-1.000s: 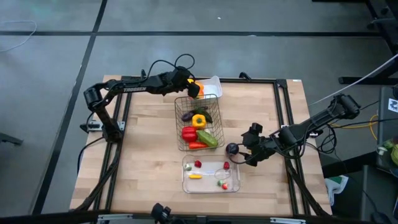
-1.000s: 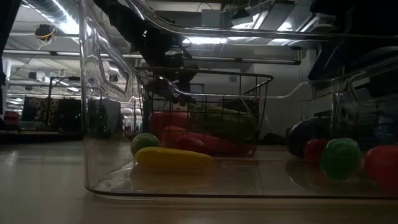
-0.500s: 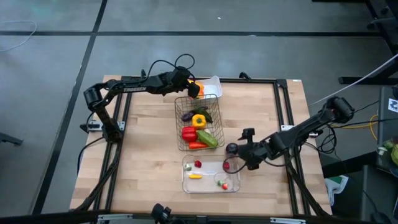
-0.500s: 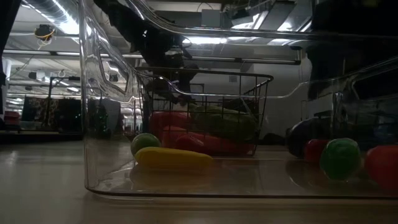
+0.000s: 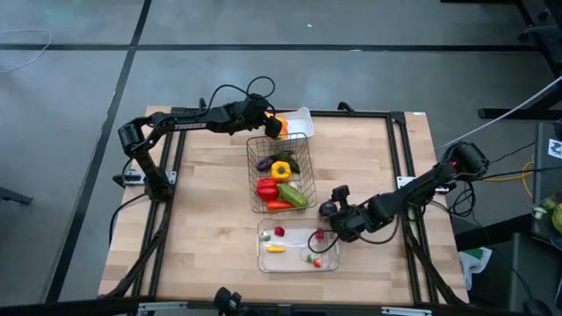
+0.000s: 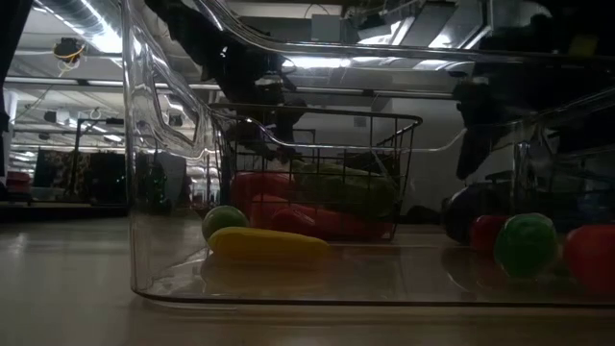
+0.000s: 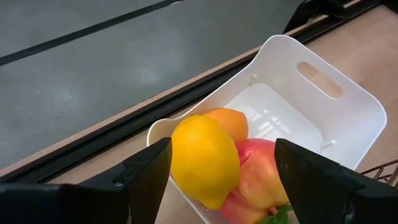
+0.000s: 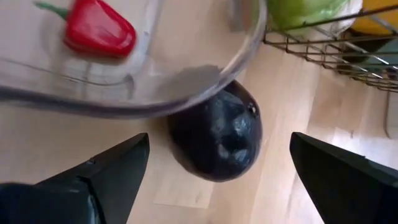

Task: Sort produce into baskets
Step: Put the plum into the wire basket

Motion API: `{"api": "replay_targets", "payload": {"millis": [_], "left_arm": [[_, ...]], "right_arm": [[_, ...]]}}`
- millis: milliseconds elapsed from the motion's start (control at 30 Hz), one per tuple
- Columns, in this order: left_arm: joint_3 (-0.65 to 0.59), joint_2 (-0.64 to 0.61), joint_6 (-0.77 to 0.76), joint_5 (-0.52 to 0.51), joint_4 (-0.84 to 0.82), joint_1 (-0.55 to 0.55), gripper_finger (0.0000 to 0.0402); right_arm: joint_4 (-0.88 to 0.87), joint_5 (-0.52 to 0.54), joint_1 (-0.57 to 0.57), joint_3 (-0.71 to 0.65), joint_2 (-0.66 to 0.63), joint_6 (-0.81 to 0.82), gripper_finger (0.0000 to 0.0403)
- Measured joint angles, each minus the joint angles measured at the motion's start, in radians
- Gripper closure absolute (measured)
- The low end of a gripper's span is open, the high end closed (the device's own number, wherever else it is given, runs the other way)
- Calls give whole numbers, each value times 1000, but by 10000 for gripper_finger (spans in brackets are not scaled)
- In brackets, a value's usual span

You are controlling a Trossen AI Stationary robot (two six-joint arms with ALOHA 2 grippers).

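Observation:
My left gripper (image 5: pixel 274 125) is open above the near end of the small white tray (image 7: pixel 323 112). Its fingers stand on either side of a lemon (image 7: pixel 204 163) that lies in the tray beside an orange (image 7: pixel 229 124) and a red fruit (image 7: pixel 264 177). My right gripper (image 5: pixel 332 221) is open, low over the table, with a dark purple eggplant (image 8: pixel 217 140) ahead between its fingers. The eggplant (image 5: pixel 327 209) lies on the table against the clear tray's far right corner (image 8: pixel 186 93). The wire basket (image 5: pixel 281 171) holds peppers, a cucumber and an eggplant.
The clear tray (image 5: pixel 299 248) at the table's near middle holds a red pepper (image 8: pixel 99 31), a yellow piece (image 6: pixel 269 242) and small red and green pieces. The clear tray's wall stands just beyond the eggplant. Bare wood lies to the left and right.
My right gripper has moved toward the table's left edge and a little toward the near edge, closing in on the eggplant beside the clear tray. The eggplant has stayed where it was.

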Motion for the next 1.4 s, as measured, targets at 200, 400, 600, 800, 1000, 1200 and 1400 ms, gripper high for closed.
{"api": "replay_targets", "payload": {"millis": [200,400,600,800,1000,1200,1400], "left_arm": [[0,0,0,0,-10,0,123],[0,0,0,0,-26,0,123],[0,0,0,1,-32,0,123],[0,0,0,0,-51,0,123],[0,0,0,0,-51,-1,123],[0,0,0,0,-51,-1,123],[0,0,0,0,-51,-1,123]], "right_arm": [[4,45,0,0,60,-8,17],[77,46,-1,0,113,-26,17],[101,37,-32,2,124,-31,17],[101,-6,-83,2,124,-29,17],[101,-78,-114,2,124,-29,25],[100,-86,-112,2,124,-29,89],[97,-85,-111,2,124,-30,137]]}}
